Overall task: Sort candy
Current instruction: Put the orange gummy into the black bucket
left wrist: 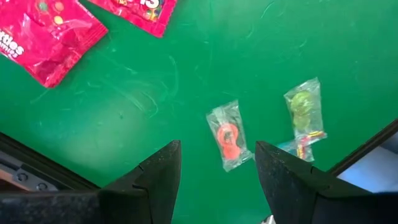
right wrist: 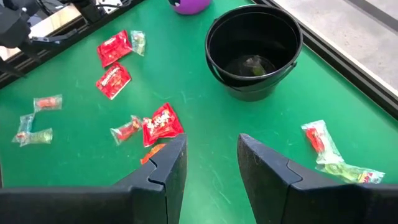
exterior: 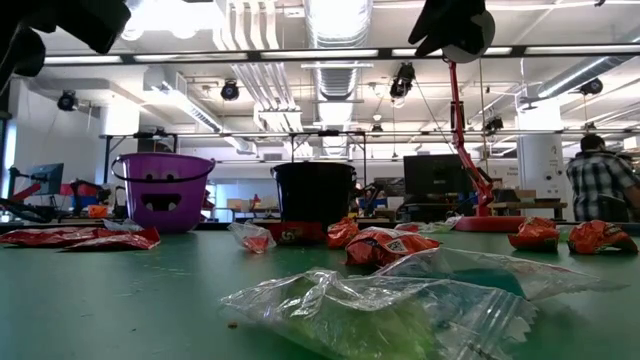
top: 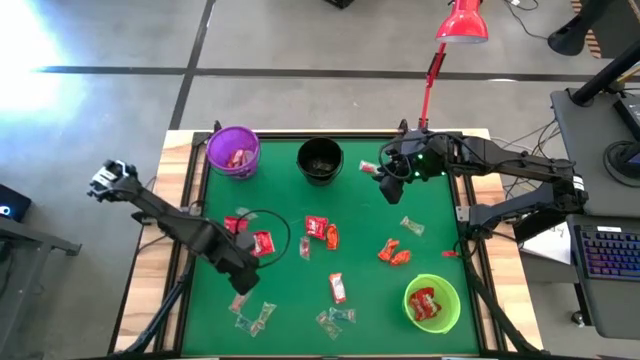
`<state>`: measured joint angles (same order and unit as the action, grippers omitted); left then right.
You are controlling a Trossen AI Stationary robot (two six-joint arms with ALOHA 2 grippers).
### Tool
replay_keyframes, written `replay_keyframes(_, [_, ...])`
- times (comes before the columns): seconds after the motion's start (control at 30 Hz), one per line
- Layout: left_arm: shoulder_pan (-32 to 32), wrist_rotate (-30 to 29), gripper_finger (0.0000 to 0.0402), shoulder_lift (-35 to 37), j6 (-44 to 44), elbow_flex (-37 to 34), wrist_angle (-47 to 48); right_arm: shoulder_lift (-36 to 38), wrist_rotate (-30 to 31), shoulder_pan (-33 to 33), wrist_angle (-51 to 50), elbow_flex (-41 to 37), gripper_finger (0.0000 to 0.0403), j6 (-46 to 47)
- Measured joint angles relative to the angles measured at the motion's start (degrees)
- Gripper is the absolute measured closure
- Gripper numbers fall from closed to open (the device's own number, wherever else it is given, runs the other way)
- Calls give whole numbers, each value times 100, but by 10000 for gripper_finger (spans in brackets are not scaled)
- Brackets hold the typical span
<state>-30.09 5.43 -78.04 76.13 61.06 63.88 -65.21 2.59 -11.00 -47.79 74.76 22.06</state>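
Many small sweets lie scattered over the green table (top: 300, 290), most of them toward the near half; three bowls stand on it. At left, the left gripper (left wrist: 217, 180) hangs over the near left corner, fingers spread and holding nothing, above a clear packet with an orange sweet (left wrist: 228, 135). Just beside it lie a clear packet with a green sweet (left wrist: 305, 111) and a third packet whose contents I cannot make out. Judged risk: these packets sit close together, so a descent slightly off line could pinch two at once or nudge one toward the table's edge; the slick film may also slip from the fingers. Red packets (left wrist: 43, 37) lie farther off, cut by the frame.

At the back left stands the purple bowl (top: 233, 151), already holding red packets. In the middle back, the black bowl (right wrist: 254, 50) holds one greenish sweet; little else of its contents can be read.

At right, the right gripper (right wrist: 211, 163) hovers just beside the black bowl, fingers apart and empty. A clear packet with red candy (right wrist: 318, 140) lies near it. Judged risk: mixed red and orange wrappers look alike from above, so a wrong bowl is possible. The green bowl (top: 432, 303), near right, holds red packets. From table height, a crumpled clear wrapper (exterior: 400, 300) blocks much of the near surface.
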Motion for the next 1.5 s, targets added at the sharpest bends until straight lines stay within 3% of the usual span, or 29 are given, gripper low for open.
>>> replay_keyframes(0.5, [-305, 118, 214, -157, 182, 7, -606, 0, 0, 0, -355, 0, 271, 201])
replay_keyframes(0.77, [-636, 125, 214, -769, 997, 5, -716, 2, -7, 0, -621, 0, 271, 193])
replay_keyframes(1.17, [-678, 466, 214, -1689, 1256, 4, -931, 7, -610, 26, -625, 0, 271, 91])
replay_keyframes(1.5, [-703, 769, 214, -2118, 1251, 4, -1170, 9, -723, 26, -703, 0, 271, 48])
